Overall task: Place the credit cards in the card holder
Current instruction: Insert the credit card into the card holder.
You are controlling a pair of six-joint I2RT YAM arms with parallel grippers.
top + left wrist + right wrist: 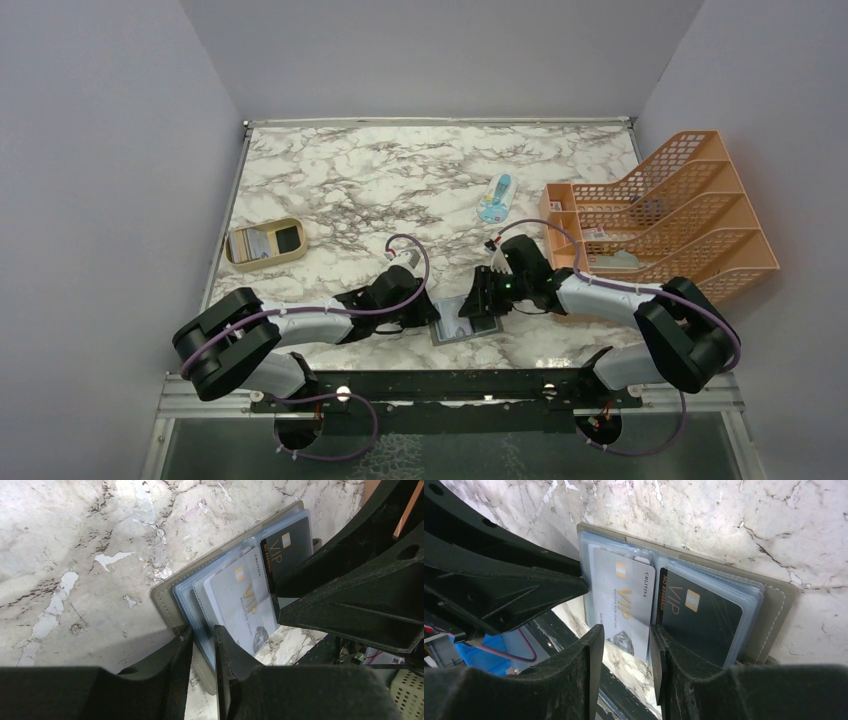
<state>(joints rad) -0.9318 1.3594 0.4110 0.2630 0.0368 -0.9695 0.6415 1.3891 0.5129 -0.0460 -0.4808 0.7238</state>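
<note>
Fingers of the right gripper are part open over a pale silver plastic credit card, partly inside the flat grey folding card holder, whose edge the left gripper clamps.

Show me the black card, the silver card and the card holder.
black card (701,620): right wrist view, middle of face.
silver card (624,605): right wrist view, gold lettering.
card holder (778,611): right wrist view, grey cover flap.
</note>
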